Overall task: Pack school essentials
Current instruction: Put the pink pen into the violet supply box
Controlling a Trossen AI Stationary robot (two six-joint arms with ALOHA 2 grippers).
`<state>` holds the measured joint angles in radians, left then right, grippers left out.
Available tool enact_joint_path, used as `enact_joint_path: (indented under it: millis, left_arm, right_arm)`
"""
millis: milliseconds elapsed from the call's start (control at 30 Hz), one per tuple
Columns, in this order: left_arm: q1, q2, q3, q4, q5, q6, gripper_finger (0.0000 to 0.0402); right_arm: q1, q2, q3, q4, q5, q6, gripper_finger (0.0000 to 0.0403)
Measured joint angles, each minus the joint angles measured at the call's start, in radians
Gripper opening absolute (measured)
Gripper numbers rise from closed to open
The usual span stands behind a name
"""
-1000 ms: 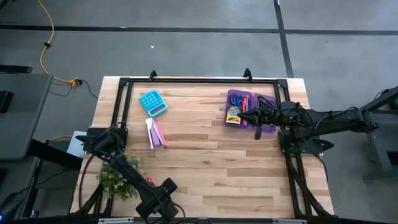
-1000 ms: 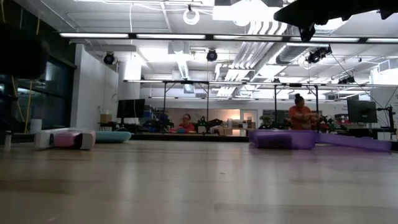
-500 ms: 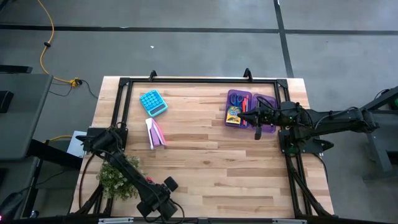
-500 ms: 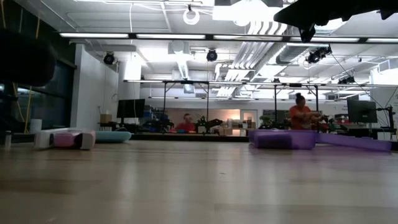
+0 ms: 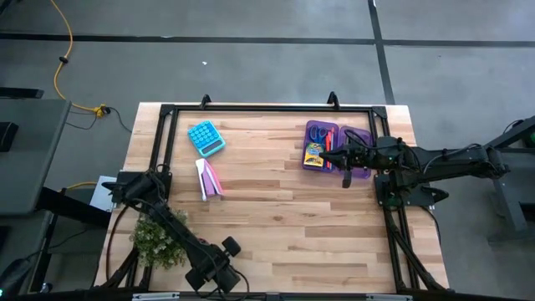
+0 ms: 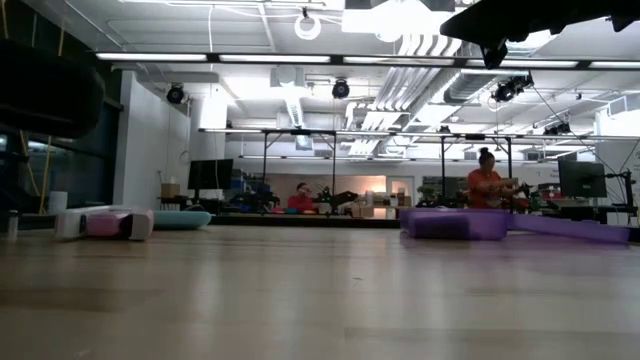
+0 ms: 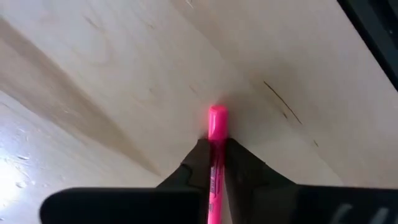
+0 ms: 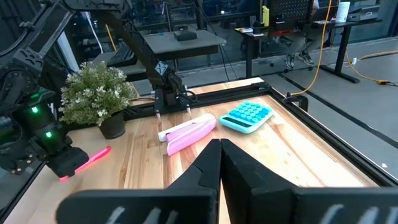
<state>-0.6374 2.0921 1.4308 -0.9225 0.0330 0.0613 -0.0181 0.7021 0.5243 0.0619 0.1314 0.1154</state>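
Pink pen: pinched between the left gripper's fingers, low centre of the left wrist frame.
Left gripper, high view: lower left, beside the potted plant.
Right gripper: fingers pressed together, empty, above the purple case, upper right.

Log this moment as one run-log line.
left claw: shut on pink pen | right claw: shut, empty, by purple case | table

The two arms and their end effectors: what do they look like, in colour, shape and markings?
Both arms are dark, slim and jointed. The left end effector has two black tapering fingers; the right end effector looks alike. In the right wrist view a green light glows on the left arm.
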Motion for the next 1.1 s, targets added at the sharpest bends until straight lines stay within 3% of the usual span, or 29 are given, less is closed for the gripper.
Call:
enact_joint_path:
  millis: [367,600,967,1100]
  left_arm:
    - [0.112,-0.118,-0.002,0.024,-0.086,0.048,0.0002]
    - [0.257,-0.249,-0.002,0.04,-0.182,0.041,0.0]
    - [0.537,-0.543,0.002,0.313,-0.177,0.02,0.0003]
    - [0.63,-0.624,-0.032,0.357,-0.13,0.04,0.0002]
  right_arm:
    - [0.0,0.0,0.0,-0.021,0.0,0.012,0.0]
    - [0.0,0.0,0.0,-0.021,-0.015,0.008,0.0]
    - [0.0,0.0,0.0,-0.047,-0.039,0.008,0.0]
    - [0.0,0.0,0.0,-0.045,-0.04,0.042,0.0]
